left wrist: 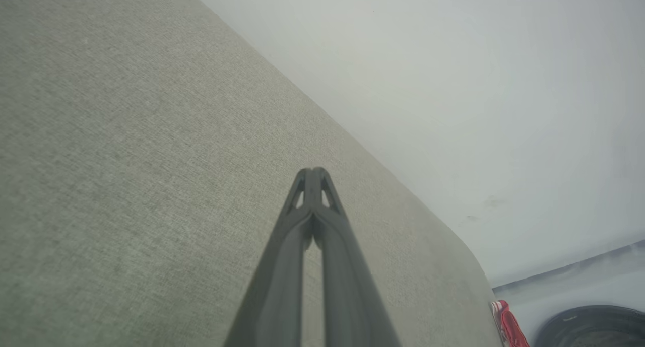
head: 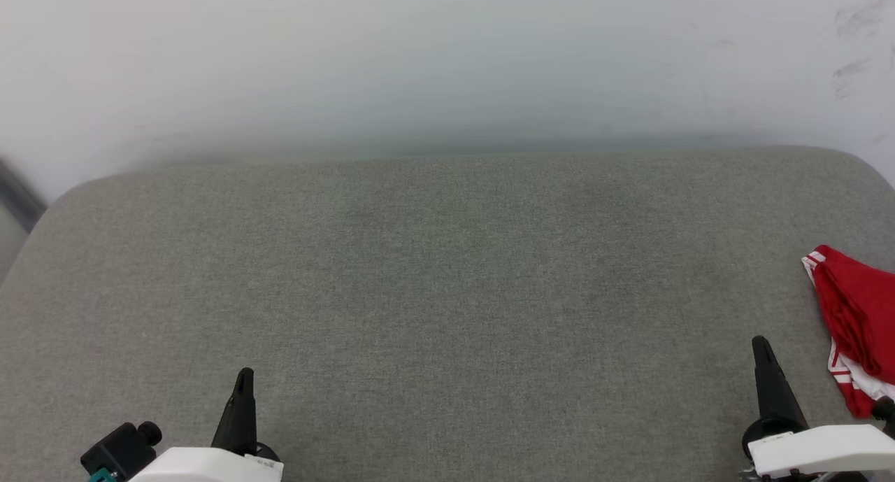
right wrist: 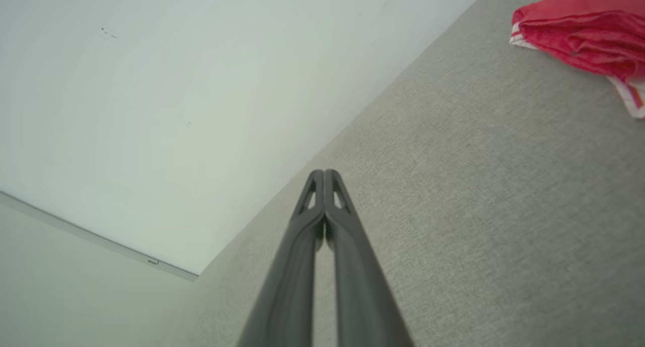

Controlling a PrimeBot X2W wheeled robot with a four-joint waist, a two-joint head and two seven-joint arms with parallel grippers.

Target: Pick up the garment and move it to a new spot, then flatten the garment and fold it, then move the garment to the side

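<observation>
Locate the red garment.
Head view: the garment lies bunched at the far right edge of the grey padded surface, just right of the right gripper and apart from it, partly cut off by the frame.

Grey fabric cushion (head: 447,293), a red garment (head: 856,321) at its right edge.
The far corners are rounded; the garment lies bunched in folds directly on the fabric, with red-and-white striped trim and some white cloth showing.
</observation>
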